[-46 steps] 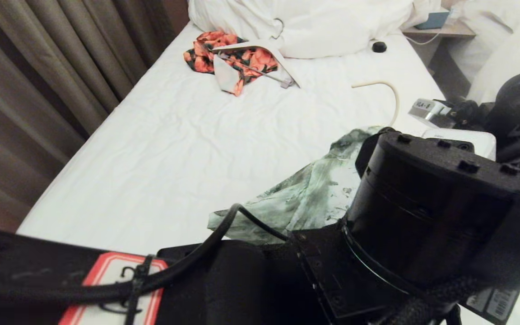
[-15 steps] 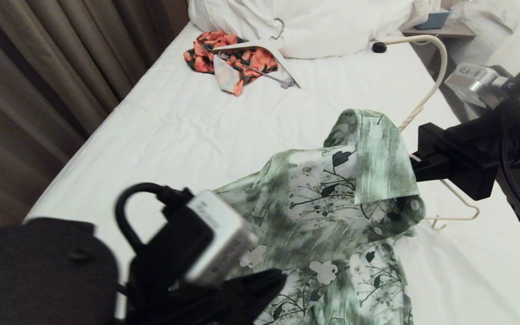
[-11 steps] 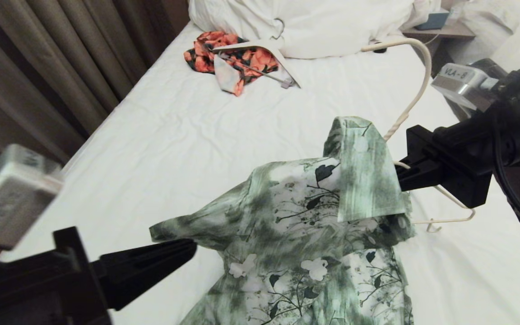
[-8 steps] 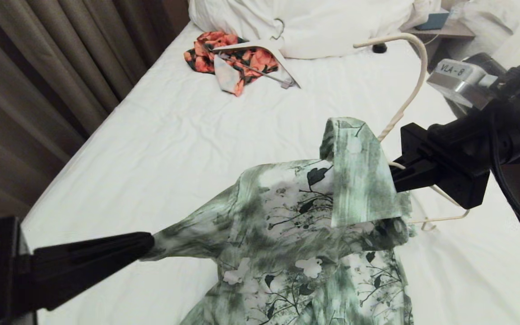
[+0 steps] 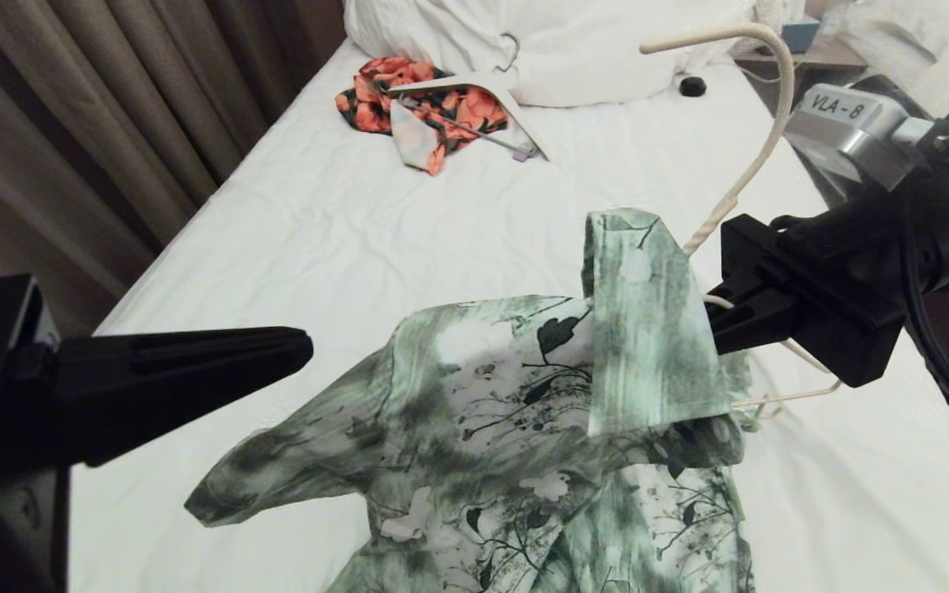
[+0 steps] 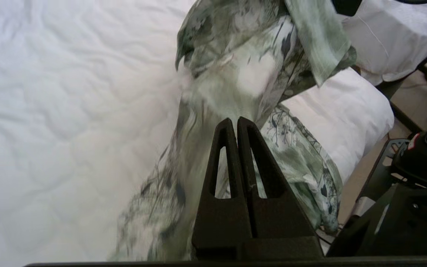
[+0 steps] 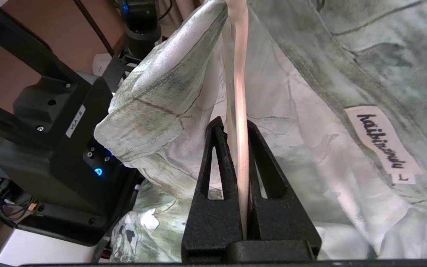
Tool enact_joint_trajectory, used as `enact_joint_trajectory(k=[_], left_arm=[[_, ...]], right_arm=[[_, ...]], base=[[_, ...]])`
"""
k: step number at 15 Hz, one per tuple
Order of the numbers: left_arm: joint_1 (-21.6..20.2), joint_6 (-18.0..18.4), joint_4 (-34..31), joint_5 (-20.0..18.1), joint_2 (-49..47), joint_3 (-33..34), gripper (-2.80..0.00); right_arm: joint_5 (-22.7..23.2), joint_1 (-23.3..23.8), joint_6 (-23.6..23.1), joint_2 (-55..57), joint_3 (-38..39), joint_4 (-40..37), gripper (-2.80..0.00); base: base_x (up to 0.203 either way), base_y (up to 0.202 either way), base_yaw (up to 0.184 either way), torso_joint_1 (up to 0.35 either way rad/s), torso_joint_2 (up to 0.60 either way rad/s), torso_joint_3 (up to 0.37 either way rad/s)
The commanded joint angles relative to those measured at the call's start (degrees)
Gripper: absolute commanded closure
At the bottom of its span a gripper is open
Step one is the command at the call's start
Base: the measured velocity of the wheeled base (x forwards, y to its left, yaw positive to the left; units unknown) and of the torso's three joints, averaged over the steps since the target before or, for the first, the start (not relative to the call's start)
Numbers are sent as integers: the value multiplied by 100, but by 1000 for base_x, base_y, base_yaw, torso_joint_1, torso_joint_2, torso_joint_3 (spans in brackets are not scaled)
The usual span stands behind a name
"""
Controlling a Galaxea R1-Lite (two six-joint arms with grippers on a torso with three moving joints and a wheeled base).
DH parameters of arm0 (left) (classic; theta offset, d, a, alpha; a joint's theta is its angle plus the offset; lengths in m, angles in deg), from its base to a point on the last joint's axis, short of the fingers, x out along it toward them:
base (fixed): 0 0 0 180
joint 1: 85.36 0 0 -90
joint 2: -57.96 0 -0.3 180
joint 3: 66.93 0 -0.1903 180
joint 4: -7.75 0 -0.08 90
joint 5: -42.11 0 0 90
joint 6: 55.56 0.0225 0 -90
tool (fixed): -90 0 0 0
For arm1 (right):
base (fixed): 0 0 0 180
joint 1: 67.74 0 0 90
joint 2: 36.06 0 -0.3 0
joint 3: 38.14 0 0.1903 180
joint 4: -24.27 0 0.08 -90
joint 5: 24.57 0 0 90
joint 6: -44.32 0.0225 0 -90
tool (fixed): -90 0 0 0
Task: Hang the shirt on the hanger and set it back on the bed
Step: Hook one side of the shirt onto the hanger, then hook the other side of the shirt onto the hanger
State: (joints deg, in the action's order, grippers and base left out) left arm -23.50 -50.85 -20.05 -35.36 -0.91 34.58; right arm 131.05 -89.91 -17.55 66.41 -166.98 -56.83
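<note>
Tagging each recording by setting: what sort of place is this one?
Most likely a hotel-style bedroom: a single bed with a white sheet and big white pillows, floor-length curtains along one side, and a bedside table before a second white bed.

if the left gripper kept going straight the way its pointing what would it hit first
Probably the shirt. In the left wrist view, the shut left gripper has green printed fabric right beyond its tips. In the head view it sits above the sleeve, aimed toward the collar, so depth is unclear; it might pass just over the cloth.

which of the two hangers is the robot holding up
The thin cream hanger inside the green shirt, clamped by the right gripper; the thicker white hanger lies by the pillows.
</note>
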Motion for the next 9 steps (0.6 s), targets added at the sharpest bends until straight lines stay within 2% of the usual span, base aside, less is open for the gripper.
enact_joint_trajectory(k=[1, 4, 5, 6, 9], left_arm=[[14, 63, -4, -13, -346, -173, 0], [57, 290, -7, -23, -506, -314, 0], [95, 413, 16, -30, -571, -318, -108], [149, 475, 29, -38, -635, -320, -280], [299, 485, 56, -43, -879, -424, -280]], right_arm=[[38, -24, -35, -8, -35, -27, 0], [37, -24, -35, -8, -53, -19, 0], [30, -24, -35, -8, -53, -19, 0], [30, -24, -35, -16, -53, -27, 0], [30, -24, -35, -43, -53, -27, 0]], base=[[0, 0, 0, 0, 0, 0], [0, 0, 0, 0, 0, 0], [0, 0, 0, 0, 0, 0], [0, 0, 0, 0, 0, 0], [0, 0, 0, 0, 0, 0]])
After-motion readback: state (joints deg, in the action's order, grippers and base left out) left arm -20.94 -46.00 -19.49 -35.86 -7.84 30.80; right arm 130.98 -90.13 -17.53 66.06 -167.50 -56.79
